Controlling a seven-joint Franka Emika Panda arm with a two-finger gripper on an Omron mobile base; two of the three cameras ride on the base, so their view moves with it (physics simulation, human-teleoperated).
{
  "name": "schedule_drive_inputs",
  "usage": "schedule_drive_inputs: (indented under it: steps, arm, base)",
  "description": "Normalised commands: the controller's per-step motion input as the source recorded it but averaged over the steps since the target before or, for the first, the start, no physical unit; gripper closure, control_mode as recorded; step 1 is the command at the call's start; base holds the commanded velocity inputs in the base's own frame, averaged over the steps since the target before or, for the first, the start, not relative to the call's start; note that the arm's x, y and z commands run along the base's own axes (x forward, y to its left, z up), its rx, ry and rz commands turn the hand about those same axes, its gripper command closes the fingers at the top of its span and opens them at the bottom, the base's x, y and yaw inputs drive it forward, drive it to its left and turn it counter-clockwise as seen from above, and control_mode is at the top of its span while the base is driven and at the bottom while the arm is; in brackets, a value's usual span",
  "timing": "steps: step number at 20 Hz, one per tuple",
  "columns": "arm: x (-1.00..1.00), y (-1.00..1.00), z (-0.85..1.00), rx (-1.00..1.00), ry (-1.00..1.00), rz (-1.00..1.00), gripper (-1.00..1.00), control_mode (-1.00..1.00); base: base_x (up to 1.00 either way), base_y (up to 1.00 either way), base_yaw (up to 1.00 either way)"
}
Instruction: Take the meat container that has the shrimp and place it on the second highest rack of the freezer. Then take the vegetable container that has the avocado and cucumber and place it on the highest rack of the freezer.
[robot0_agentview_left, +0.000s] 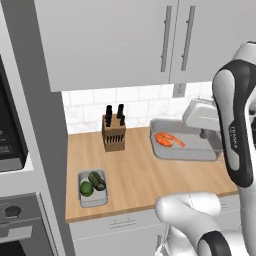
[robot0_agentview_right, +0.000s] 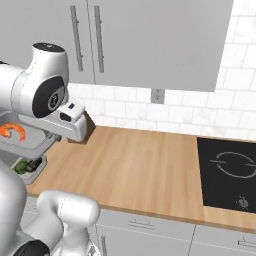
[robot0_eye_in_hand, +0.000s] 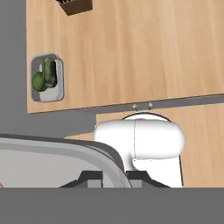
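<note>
A: While the shrimp (robot0_agentview_left: 169, 140) lay in its meat container (robot0_agentview_left: 182, 150), where was that tray?
B: Lifted above the counter (robot0_agentview_left: 145, 175), its rim pinched in the closed gripper (robot0_eye_in_hand: 114, 177).
A: And the rest?
B: Both of the 2 placements looked undone; the vegetable container (robot0_agentview_left: 93, 188) sat near the counter's front left corner.

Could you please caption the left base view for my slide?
Gripper holds the shrimp tray above the counter; vegetable container waits.
</note>
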Motion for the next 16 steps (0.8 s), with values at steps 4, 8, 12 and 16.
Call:
schedule_drive_inputs:
  steps: [4,8,12,16]
  arm:
    - [-0.01,0.13,-0.16,0.0,0.0,0.02,1.0,1.0]
    - [0.0,0.0,0.0,0.0,0.0,0.0,1.0,1.0]
    - [0.0,0.0,0.0,0.0,0.0,0.0,1.0,1.0]
    - [0.0,0.0,0.0,0.0,0.0,0.0,1.0,1.0]
  base:
    - [-0.18,0.02,0.01]
    - [-1.0,0.22,0.12]
    - [-0.95,0.3,0.42]
    - [-0.31,0.68,0.39]
